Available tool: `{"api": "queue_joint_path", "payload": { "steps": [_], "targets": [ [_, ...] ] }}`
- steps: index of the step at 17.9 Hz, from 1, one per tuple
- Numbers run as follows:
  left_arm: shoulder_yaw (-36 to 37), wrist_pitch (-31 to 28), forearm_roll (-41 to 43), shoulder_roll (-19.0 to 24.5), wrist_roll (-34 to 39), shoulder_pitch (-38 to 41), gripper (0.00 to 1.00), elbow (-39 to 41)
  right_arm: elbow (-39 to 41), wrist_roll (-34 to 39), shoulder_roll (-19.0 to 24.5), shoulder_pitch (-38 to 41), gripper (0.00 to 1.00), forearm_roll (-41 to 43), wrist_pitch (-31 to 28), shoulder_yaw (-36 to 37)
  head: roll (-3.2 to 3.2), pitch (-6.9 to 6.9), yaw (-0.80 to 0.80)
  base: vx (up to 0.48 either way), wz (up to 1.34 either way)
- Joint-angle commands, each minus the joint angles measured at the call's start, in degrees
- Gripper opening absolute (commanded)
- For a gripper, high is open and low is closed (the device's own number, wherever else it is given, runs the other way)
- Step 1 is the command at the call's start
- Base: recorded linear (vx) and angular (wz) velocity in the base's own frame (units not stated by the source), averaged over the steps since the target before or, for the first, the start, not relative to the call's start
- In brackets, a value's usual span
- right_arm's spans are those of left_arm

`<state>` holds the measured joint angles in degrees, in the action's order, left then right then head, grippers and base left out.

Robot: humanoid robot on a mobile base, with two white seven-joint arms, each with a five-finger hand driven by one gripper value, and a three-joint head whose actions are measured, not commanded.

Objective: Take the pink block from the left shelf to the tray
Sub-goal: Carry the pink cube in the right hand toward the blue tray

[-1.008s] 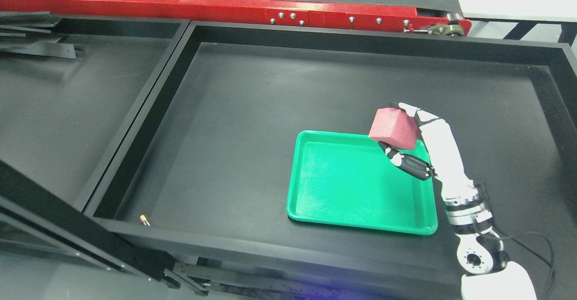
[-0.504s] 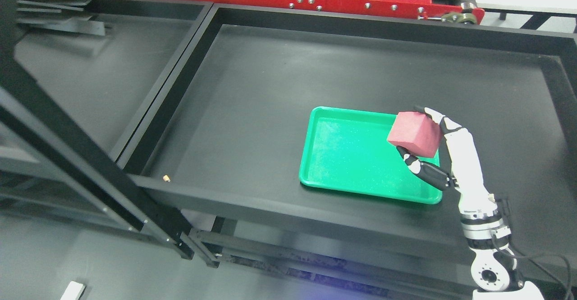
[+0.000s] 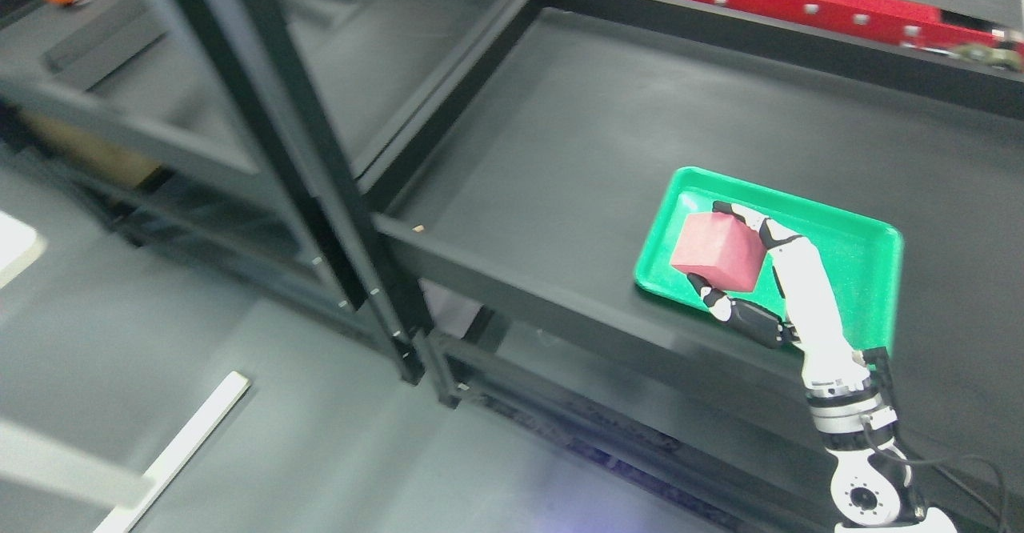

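Holding: the moment is a carry, with the block gripped above the tray and not yet set down.
Shelving frame [image 3: 320, 197]: black uprights and rails fill the picture's left and middle; this part is blurred, so detail there is hard to read.
Surface [image 3: 560, 141]: a dark recessed deck with a raised rim, bearing the tray at its near right.
Red rail [image 3: 760, 1]: runs along the far edge, behind the surface.
Tray [image 3: 872, 269]: green, shallow, lipped, lying flat near the front edge of the surface.
Right hand [image 3: 740, 269]: its arm rises from the lower right; thumb under and fingers over, clenched around the block.
Left hand: not in view.
Pink block [image 3: 718, 251]: a cube, tilted, over the tray's near left part; whether it touches the tray floor I cannot tell.
Doing it well: I would level the cube, lower it straight until a face meets the tray floor, keep it inside the near lip, then release the fingers and lift clear without dragging it.
Risk: letting go while tilted could tip it over the low lip.
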<state>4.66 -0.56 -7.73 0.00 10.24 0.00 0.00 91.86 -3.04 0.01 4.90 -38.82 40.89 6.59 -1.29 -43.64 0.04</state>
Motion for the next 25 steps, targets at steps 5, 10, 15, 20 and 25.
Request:
{"api": "queue_joint_path", "payload": {
  "steps": [5, 10, 15, 20, 25],
  "targets": [
    [0.0, 0.03, 0.0, 1.0, 0.04, -1.67, 1.0, 1.0, 0.95, 0.05, -1.01, 0.2, 0.05, 0.49, 0.24, -2.2, 0.0, 0.0, 0.0, -0.176, 0.75],
    [0.0, 0.03, 0.0, 1.0, 0.04, -1.67, 1.0, 1.0, 0.95, 0.05, -1.01, 0.11, 0.05, 0.67, 0.33, -2.37, 0.0, -0.01, 0.0, -0.154, 0.68],
    [0.0, 0.03, 0.0, 1.0, 0.04, -1.76, 1.0, 1.0, 0.95, 0.14, -1.01, 0.02, 0.06, 0.67, 0.42, -3.69, 0.0, -0.01, 0.0, -0.119, 0.5],
    [0.0, 0.03, 0.0, 1.0, 0.04, -1.67, 1.0, 1.0, 0.95, 0.22, -1.01, -0.07, 0.06, 0.67, 0.42, -4.31, 0.0, -0.02, 0.0, -0.094, 0.41],
    [0.0, 0.03, 0.0, 1.0, 0.04, -1.67, 1.0, 1.0, 0.78, 0.22, -1.01, -0.24, 0.06, 0.58, 0.42, -5.36, 0.0, -0.01, 0.0, -0.139, 0.58]
  ]
}}
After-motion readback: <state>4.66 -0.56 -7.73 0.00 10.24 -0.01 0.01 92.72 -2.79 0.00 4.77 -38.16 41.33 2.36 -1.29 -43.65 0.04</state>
